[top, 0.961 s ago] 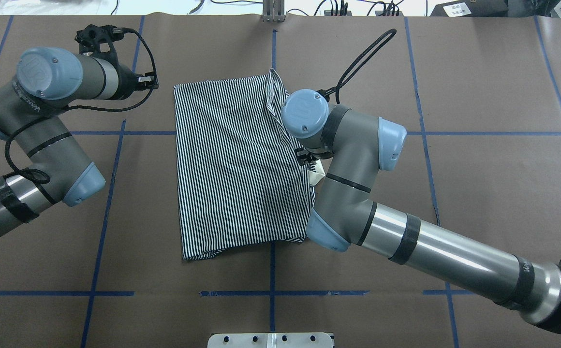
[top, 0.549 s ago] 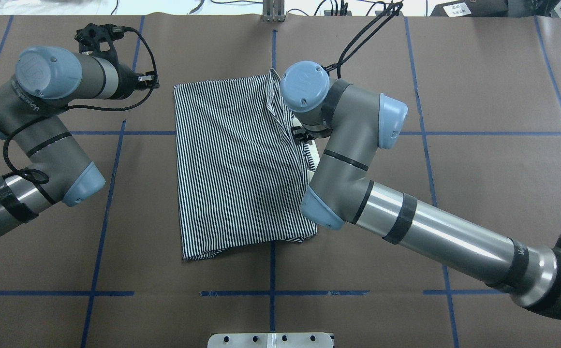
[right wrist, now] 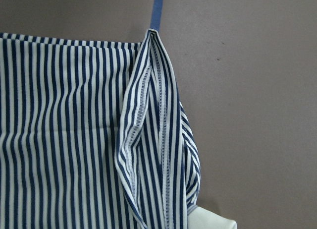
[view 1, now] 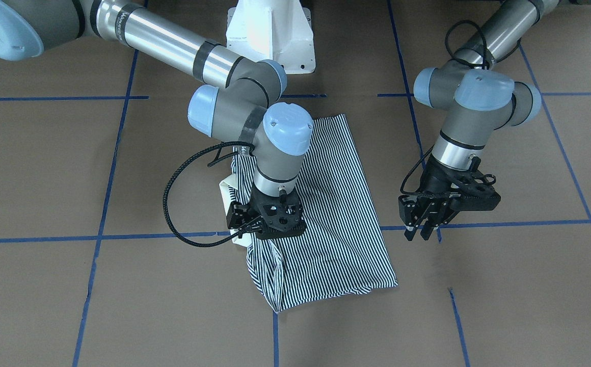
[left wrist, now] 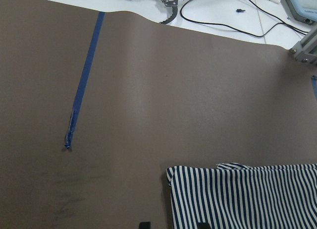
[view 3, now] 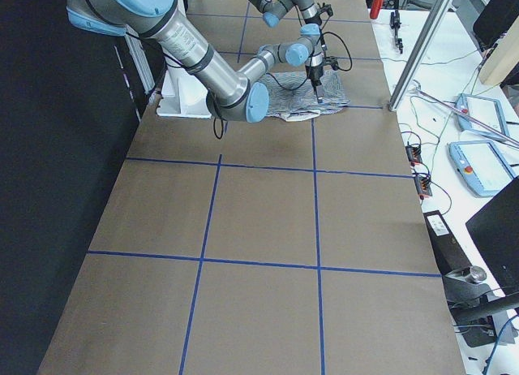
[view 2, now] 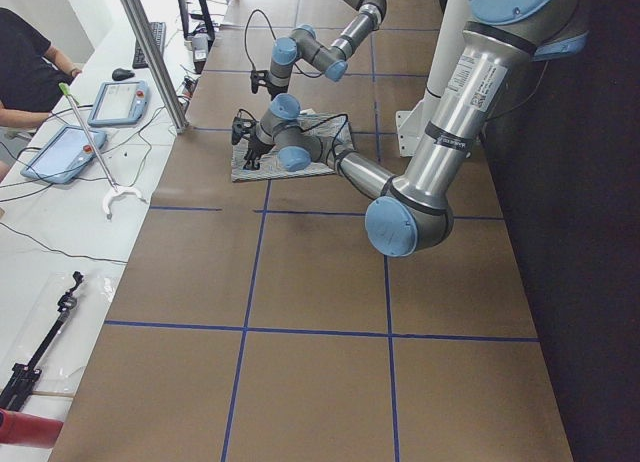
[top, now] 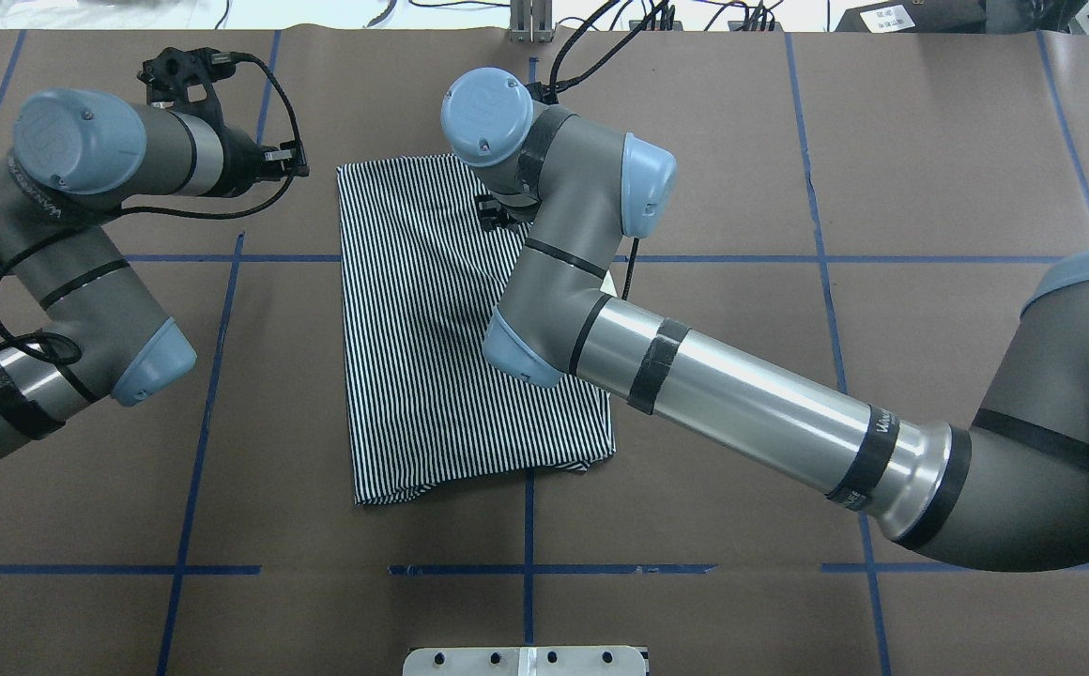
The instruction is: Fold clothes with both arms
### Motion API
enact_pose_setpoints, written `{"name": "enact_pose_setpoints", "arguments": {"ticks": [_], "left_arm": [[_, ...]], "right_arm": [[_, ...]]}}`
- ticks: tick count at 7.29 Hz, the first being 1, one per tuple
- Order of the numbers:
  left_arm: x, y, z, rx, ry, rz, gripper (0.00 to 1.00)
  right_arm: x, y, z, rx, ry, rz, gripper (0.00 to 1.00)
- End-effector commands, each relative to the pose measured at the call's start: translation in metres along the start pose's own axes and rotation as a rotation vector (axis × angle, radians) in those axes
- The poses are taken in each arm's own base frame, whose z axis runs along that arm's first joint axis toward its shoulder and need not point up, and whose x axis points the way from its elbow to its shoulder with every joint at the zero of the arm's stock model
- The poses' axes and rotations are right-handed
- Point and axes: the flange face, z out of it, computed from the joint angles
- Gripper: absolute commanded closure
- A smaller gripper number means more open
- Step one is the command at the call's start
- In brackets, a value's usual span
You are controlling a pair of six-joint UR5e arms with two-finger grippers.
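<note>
The navy-and-white striped polo shirt (top: pixel 432 376) lies as a folded rectangle at the middle of the brown paper-covered table (top: pixel 929 188), its long axis running from the robot's side toward the operators' side. Along its far right edge a loose doubled flap of hemmed striped fabric (right wrist: pixel 153 140) stands up, with a bit of cream collar (right wrist: pixel 213 221) showing beside it. The black right gripper (view 1: pixel 270 227) hangs directly over that flap, so it is the nearer one. Its fingers are hidden under its own wrist, so I cannot tell whether the jaws are apart or possibly pinching cloth. The black left gripper (view 1: pixel 419 230) hovers over bare table just beside the shirt's far left corner, jaws apart and empty. The right forearm covers much of the shirt's right side from overhead.
</note>
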Motion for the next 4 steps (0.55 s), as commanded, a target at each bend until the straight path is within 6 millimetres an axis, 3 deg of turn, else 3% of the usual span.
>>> {"name": "enact_pose_setpoints", "arguments": {"ticks": [1, 3, 4], "left_arm": [[0.001, 0.001, -0.002, 0.000, 0.005, 0.000, 0.55], [0.002, 0.001, -0.003, -0.002, 0.007, 0.000, 0.54], [0.003, 0.002, -0.003, -0.013, 0.013, 0.000, 0.54]], "right_arm": [[-0.007, 0.002, 0.022, 0.003, -0.008, -0.001, 0.00], [0.009, 0.002, 0.046, -0.008, 0.040, -0.005, 0.00], [0.036, -0.008, 0.057, -0.007, 0.067, -0.021, 0.00]]}}
